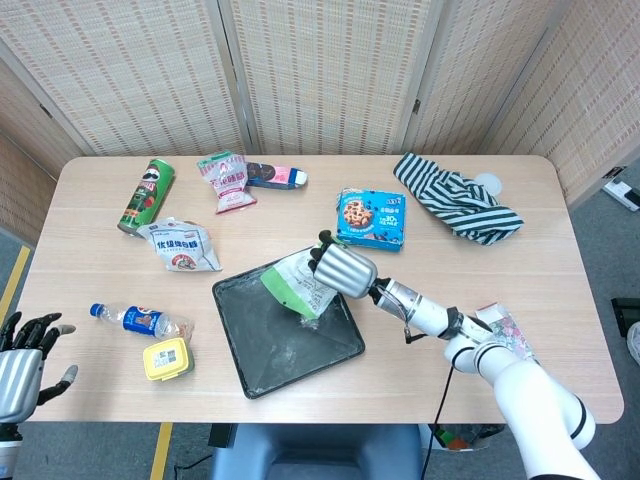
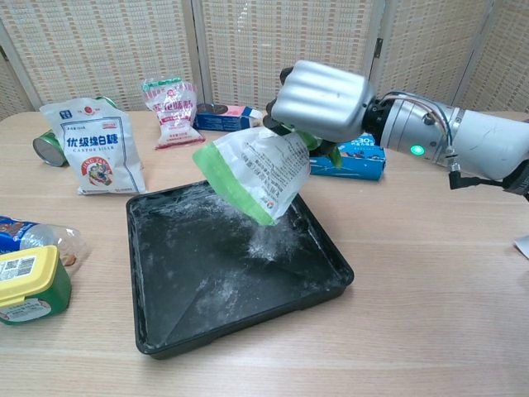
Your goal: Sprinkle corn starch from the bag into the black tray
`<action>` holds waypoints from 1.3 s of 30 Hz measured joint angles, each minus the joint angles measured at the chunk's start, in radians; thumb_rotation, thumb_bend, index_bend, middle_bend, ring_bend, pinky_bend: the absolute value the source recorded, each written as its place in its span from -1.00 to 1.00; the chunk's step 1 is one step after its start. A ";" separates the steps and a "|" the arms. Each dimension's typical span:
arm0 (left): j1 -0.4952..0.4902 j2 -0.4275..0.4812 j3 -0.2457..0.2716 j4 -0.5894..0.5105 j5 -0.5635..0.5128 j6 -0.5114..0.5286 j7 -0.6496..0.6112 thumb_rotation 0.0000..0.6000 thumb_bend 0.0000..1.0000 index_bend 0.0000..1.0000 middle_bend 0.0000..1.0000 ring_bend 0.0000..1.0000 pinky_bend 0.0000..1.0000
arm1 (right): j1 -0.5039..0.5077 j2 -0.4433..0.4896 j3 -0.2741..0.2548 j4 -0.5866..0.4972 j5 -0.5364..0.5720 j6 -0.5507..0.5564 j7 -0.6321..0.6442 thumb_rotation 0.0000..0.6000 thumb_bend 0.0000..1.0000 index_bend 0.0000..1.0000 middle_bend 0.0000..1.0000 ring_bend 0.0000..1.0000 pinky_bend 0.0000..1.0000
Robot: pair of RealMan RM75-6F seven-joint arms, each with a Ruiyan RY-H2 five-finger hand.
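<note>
Right robot hand is gripping the corn starch bag by its upper end, fingers wrapped around it, and is holding it tilted over the black tray with the green-edged mouth pointing down and left, presumably so powder is falling inside the rim rather than onto the worktop. White dusting is already lying on the tray floor, thickest under the bag's low corner, so the sprinkling looks to be under way. Left robot hand is sitting idle at the near left edge, fingers spread, holding nothing; only the head view is showing it. The chest view is showing the powder streaks and the gap between bag and tray clearly, while the head view is giving the layout: tray near the centre front, the cookie box just behind the right robot hand.
</note>
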 measured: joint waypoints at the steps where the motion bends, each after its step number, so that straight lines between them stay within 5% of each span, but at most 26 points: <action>1: 0.000 -0.001 0.000 0.001 -0.001 -0.001 -0.001 1.00 -0.34 -0.33 -0.57 -0.60 -0.86 | 0.003 0.000 -0.002 0.001 -0.002 -0.005 -0.015 1.00 -0.09 1.00 0.24 0.43 -0.24; 24: 0.000 -0.015 0.000 0.032 -0.011 -0.008 -0.027 1.00 -0.34 -0.35 -0.57 -0.60 -0.86 | 0.028 -0.047 0.002 0.034 0.011 -0.061 -0.151 1.00 -0.09 1.00 0.29 0.51 -0.25; 39: -0.007 -0.013 -0.004 0.021 -0.008 -0.011 -0.015 1.00 -0.34 -0.36 -0.57 -0.60 -0.86 | -0.050 -0.101 0.083 0.024 0.141 -0.035 0.124 1.00 -0.09 1.00 0.30 0.54 -0.25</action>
